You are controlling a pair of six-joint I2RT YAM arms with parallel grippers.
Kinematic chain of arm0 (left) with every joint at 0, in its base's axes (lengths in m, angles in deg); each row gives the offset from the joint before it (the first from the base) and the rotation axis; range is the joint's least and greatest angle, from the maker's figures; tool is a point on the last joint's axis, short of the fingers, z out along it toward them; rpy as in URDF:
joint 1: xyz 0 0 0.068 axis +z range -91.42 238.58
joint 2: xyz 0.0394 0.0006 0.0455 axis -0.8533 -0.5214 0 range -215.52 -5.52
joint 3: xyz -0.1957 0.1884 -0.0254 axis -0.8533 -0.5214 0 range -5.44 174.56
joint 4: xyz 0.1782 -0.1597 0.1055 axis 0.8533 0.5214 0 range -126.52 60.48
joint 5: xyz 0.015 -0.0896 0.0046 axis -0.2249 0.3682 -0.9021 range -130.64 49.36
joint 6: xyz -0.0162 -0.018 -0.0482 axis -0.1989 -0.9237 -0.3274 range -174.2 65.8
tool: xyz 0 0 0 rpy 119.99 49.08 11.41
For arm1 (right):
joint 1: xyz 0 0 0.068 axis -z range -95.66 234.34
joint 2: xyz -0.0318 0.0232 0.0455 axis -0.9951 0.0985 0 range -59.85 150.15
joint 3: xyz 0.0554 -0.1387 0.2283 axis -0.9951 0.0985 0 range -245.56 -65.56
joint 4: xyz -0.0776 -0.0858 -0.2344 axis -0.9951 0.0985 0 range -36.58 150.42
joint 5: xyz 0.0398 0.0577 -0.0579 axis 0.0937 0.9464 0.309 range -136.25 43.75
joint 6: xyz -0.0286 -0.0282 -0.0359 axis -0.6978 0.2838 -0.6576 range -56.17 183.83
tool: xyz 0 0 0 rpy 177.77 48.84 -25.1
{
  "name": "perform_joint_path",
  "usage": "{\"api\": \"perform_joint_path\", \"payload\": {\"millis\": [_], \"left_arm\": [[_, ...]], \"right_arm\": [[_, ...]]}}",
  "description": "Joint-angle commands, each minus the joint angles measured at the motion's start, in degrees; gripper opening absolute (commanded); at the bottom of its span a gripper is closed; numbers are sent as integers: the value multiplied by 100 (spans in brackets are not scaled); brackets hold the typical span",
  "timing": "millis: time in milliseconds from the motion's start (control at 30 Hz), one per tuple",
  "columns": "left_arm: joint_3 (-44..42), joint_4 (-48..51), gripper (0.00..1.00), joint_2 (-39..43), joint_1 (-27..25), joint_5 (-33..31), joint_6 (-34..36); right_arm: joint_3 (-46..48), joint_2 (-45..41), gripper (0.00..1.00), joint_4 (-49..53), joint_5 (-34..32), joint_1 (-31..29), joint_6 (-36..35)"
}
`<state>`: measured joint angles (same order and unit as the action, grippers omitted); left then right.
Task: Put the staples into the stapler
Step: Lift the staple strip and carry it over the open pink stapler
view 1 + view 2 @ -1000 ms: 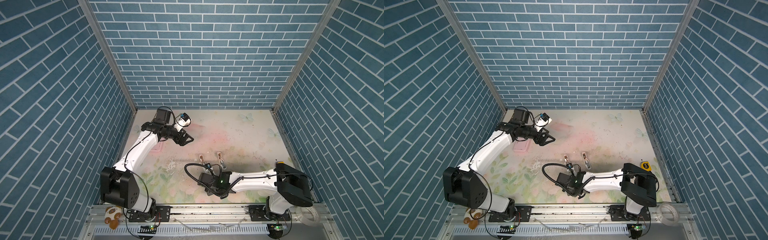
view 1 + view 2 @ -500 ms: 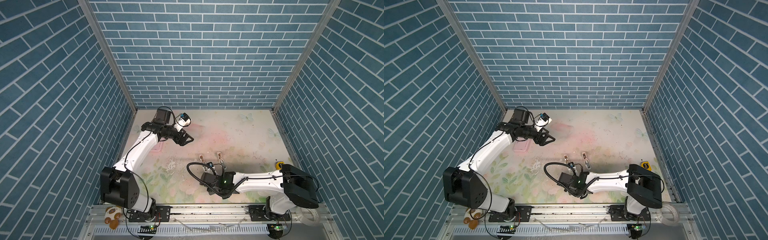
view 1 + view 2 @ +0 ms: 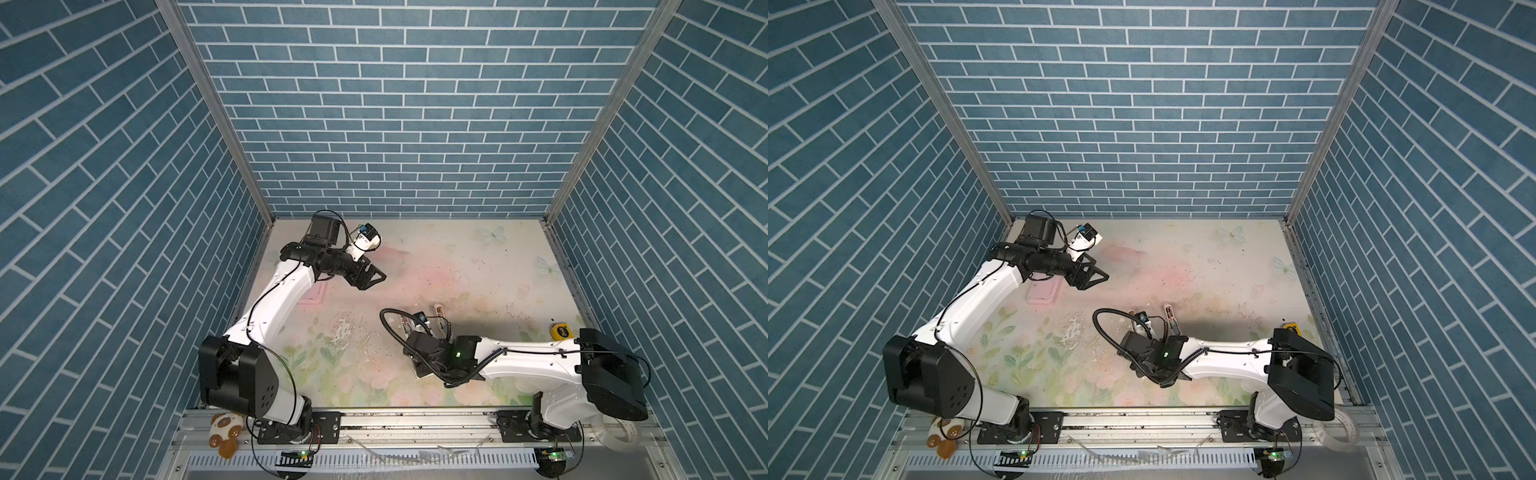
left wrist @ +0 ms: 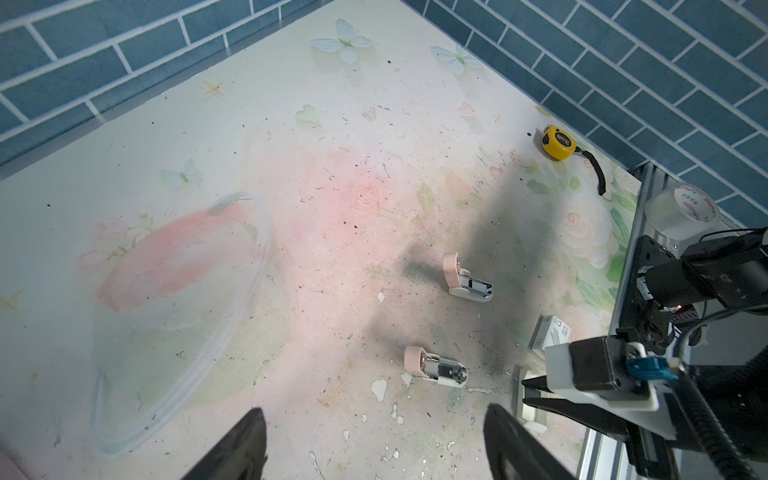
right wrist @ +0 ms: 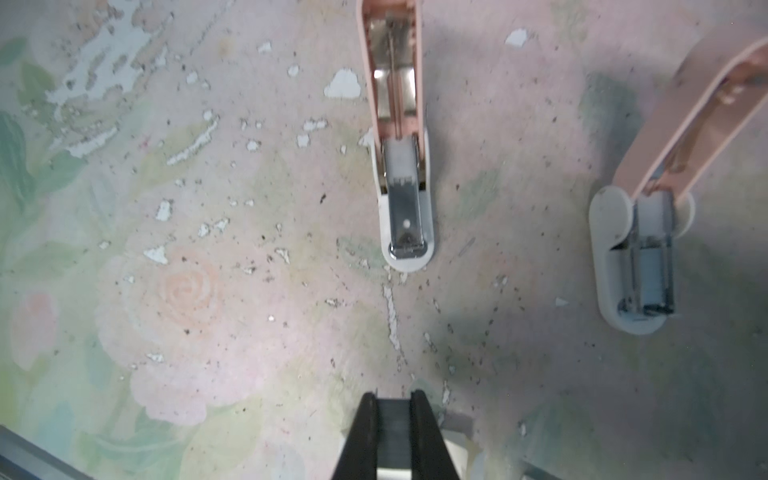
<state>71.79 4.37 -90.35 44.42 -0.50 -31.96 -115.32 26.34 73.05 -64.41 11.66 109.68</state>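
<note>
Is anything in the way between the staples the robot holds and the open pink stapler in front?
Nothing visible. The right gripper is shut on the staples, and only bare, speckled table lies between them and the open stapler. The second stapler sits off to one side.

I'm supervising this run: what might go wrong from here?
The right gripper pinches the thin staples; they may slip or snap apart. The open stapler ahead has a narrow channel, so slight misalignment could jam. A second open stapler beside it invites mistargeting.
</note>
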Motion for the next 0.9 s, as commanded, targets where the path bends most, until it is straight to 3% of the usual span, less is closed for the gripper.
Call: {"api": "perform_joint_path", "payload": {"millis": [0, 467, 867], "left_arm": [[197, 197, 83, 158, 52, -20, -11], [336, 377, 83, 214, 79, -190, -18], [311, 321, 83, 240, 79, -204, -102]], "right_arm": [[-16, -147, 1, -443, -2, 250, -569], [-95, 183, 2, -1665, 718, 1035, -1437], [-49, 611, 1, -2150, 827, 1135, -1634]]}}
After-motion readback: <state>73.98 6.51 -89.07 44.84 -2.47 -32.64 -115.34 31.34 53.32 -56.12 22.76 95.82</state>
